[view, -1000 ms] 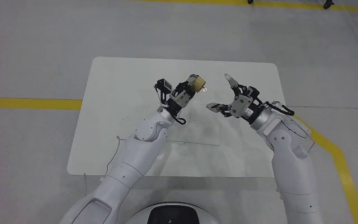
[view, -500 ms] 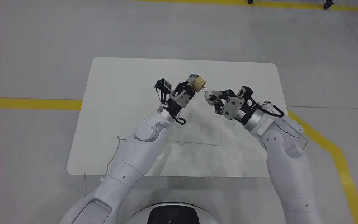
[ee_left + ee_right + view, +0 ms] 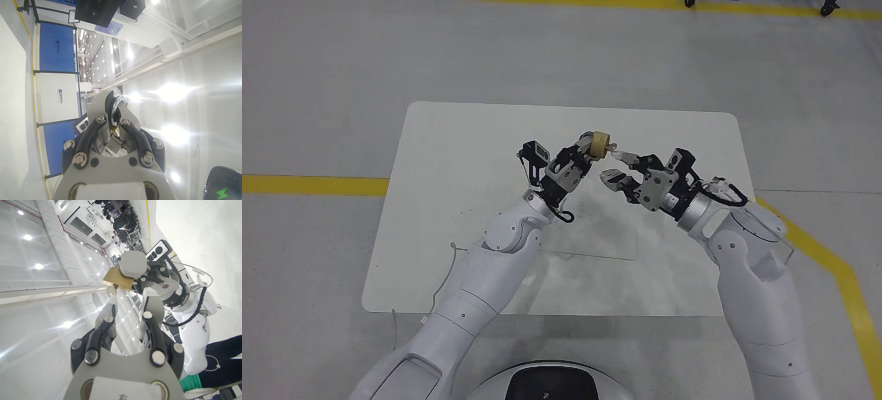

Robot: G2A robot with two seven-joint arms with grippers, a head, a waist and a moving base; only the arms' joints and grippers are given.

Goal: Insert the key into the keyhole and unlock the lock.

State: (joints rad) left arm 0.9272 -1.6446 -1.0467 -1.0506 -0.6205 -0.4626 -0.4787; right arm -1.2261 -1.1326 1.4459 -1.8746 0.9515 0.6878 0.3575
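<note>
Aloft, lock; white table, grey floor

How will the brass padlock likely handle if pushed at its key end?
The padlock looks like solid brass: probably rigid, heavy for its size. The left gripper grips its shackle end, so a push at the key may swivel it. Smooth metal faces might slip.
</note>
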